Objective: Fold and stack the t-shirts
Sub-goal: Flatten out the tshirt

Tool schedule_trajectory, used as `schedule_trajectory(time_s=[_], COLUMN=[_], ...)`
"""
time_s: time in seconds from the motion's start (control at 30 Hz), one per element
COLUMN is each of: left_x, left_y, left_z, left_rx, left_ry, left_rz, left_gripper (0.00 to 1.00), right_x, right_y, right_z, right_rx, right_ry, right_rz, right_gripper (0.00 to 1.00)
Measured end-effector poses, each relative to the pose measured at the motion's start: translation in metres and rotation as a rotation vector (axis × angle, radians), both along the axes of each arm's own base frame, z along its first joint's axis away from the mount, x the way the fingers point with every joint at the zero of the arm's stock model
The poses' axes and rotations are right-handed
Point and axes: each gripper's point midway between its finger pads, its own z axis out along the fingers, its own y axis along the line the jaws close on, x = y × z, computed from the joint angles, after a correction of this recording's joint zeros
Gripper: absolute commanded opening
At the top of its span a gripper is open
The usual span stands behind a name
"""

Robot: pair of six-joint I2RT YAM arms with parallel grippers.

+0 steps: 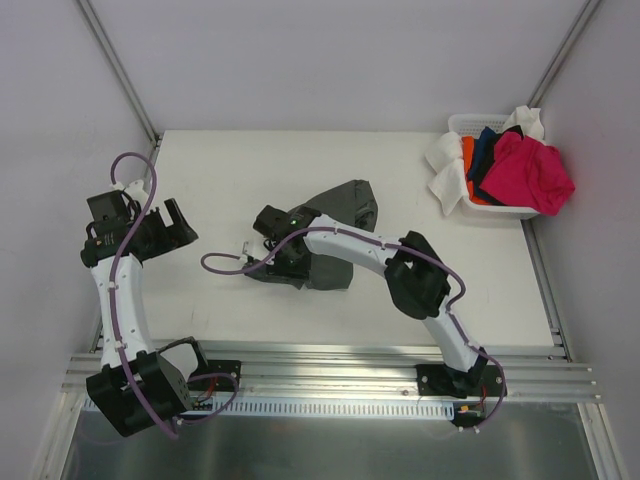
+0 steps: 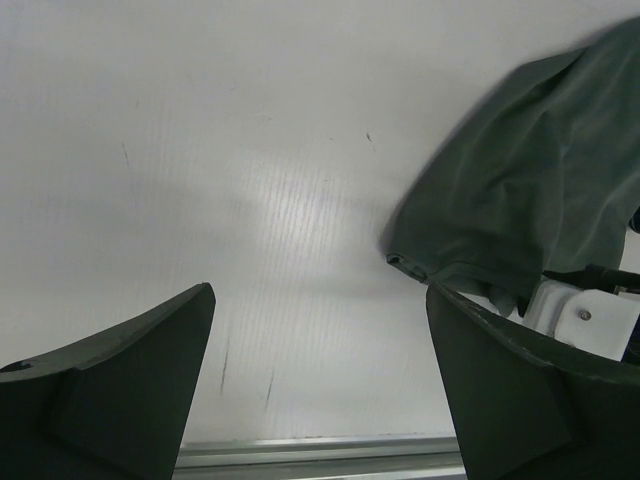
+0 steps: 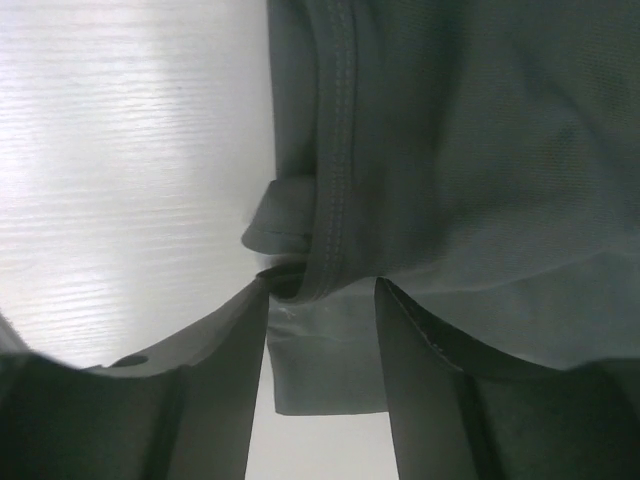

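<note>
Nearest the lens, the two black arm bases sit bolted at the near edge of the white worktop [image 1: 220, 170], the left one partly cut off by purple cable loops. The right arm reaches across to the middle of the worktop, where the crumpled dark charcoal grey t-shirt [image 1: 345, 205] lies; the arm and wrist cover its near-left part, so its full outline cannot be made out. In the far right corner stands a white plastic basket [image 1: 455, 125] with the bunched magenta-pink t-shirt [image 1: 530, 170], navy t-shirt [image 1: 490, 145], orange t-shirt [image 1: 467, 150] and white t-shirt [image 1: 445, 175] spilling over its rim, overlapping so that none shows whole. The left gripper [image 2: 318, 290] hovers near the left edge over bare worktop, jaws spread wide with nothing between them; the charcoal shirt runs off its view at the right. The right gripper [image 3: 320, 285] has its jaws partly apart, straddling the shirt's stitched hem [image 3: 335, 180] without pinching it; the fingertips are blurred.
</note>
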Motion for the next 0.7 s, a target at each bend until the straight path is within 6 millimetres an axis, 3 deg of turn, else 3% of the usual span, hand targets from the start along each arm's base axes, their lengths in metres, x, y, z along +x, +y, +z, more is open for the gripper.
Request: schedule_trajectory(time_s=[0.2,0.23,0.33,0.4,0.5,0.6,0.7], left_x=[-0.001,-0.001,-0.002,-0.002,-0.004,-0.005,-0.006], left_y=[-0.001,-0.001,-0.002,-0.002,-0.003,-0.003,-0.003], left_z=[0.0,0.0,0.0,0.0,-0.001,-0.004,-0.009], left_rx=[-0.013,-0.015,-0.018,-0.019,-0.02,-0.022,-0.026], left_ry=[0.004,0.004,0.006,0.007,0.01,0.015,0.023], left_rz=[0.011,0.013,0.016,0.017,0.017,0.017,0.017], left_gripper=[0.88,0.88,0.88,0.88,0.88,0.89,0.88], right_x=[0.016,0.018,0.022,0.026,0.032,0.045,0.069], right_y=[-0.004,-0.005,-0.006,-0.008,-0.011,-0.012,0.004], right_z=[-0.005,-0.005,-0.004,-0.004,0.001,0.025,0.079], right_rx=[-0.037,-0.041,-0.05,-0.058,-0.061,-0.047,0.055], right_ry=[-0.078,-0.086,-0.11,-0.126,-0.146,-0.175,-0.257], right_rz=[-0.019,-0.02,-0.015,-0.016,-0.02,-0.028,-0.041], right_gripper=[0.42,0.38,0.06,0.01,0.01,0.01,0.01])
